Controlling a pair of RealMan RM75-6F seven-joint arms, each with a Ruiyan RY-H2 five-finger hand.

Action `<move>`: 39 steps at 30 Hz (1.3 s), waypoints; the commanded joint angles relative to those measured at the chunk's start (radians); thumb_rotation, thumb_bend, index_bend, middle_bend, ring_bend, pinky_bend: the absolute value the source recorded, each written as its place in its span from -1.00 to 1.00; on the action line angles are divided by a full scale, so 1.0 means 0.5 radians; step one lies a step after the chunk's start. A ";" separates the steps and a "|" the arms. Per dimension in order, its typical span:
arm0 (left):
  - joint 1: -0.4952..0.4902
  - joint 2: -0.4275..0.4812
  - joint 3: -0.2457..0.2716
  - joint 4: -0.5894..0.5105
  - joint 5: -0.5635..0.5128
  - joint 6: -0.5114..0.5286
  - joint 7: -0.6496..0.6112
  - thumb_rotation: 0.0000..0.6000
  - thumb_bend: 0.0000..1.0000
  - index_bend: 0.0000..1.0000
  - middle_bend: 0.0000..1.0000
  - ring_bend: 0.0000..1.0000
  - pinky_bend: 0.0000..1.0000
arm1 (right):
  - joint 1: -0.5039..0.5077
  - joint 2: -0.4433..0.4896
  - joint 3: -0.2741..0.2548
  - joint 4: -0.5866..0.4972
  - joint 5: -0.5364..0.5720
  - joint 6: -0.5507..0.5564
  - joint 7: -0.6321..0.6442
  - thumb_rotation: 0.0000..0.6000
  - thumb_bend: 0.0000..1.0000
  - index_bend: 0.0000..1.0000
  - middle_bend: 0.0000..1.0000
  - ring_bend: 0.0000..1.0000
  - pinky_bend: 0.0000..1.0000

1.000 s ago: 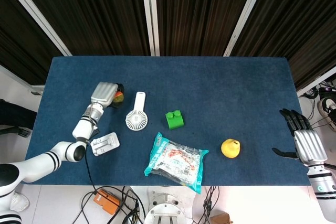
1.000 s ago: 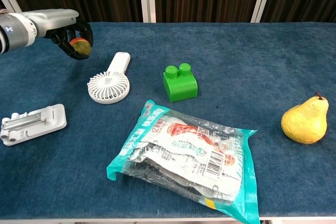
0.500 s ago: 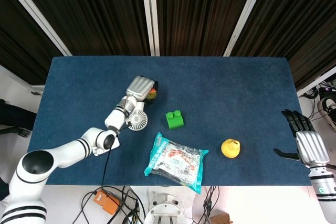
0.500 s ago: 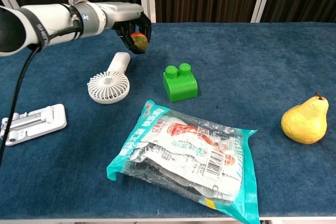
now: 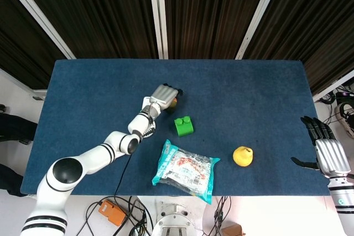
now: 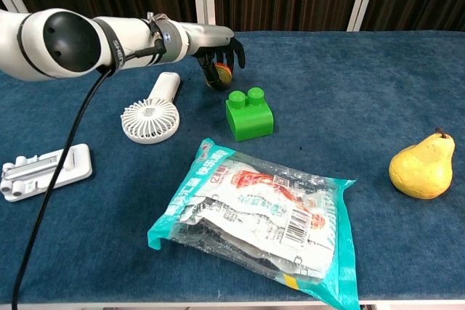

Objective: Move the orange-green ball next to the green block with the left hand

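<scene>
While it nears the green block (image 6: 248, 114), the left hand (image 6: 220, 52) seemingly grips the orange-green ball (image 6: 221, 73).

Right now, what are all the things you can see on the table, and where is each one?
ball: one, orange and green, held in the left hand just behind the green block
green block: one, green, middle of the table
fan: one, white, left of the green block
white holder: one, white, near left edge
snack bag: one, teal and clear, front middle
pear: one, yellow, right side
table: one, dark blue cover
left hand: one, grips the ball
right hand: one, off the table's right edge, fingers apart, holds nothing
</scene>
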 commanded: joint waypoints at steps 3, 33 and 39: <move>0.006 0.114 0.006 -0.123 -0.023 0.010 -0.028 1.00 -0.73 -0.95 -0.75 -0.81 -0.83 | 0.000 -0.005 0.001 0.012 -0.010 0.004 0.013 1.00 -0.74 -0.88 -0.74 -0.99 -0.73; 1.597 1.420 0.500 -1.593 0.083 1.821 -0.093 1.00 -0.80 -0.91 -0.75 -0.83 -0.86 | 0.031 -0.014 0.043 0.094 -0.032 0.023 0.096 1.00 -0.74 -0.88 -0.74 -0.99 -0.73; 1.867 1.450 0.646 -1.777 0.425 2.177 -0.166 1.00 -0.80 -0.91 -0.75 -0.83 -0.88 | 0.006 -0.001 0.045 0.048 -0.014 0.058 0.028 1.00 -0.74 -0.88 -0.74 -0.99 -0.73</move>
